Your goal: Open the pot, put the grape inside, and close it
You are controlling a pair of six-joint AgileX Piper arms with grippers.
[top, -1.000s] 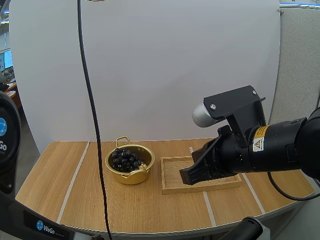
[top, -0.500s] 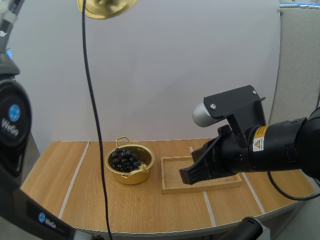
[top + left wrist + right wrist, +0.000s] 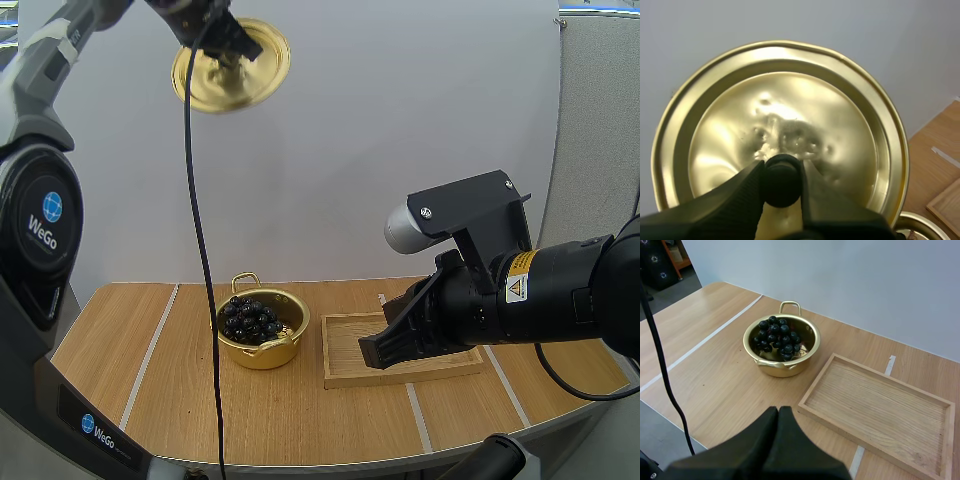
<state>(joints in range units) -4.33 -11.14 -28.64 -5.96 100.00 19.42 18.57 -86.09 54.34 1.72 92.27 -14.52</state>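
Lid [image 3: 790,107] knob within left tool [image 3: 782,172]

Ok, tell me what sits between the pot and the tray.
Nothing: just a bare strip of table separates pot and tray, seen in the right wrist view.
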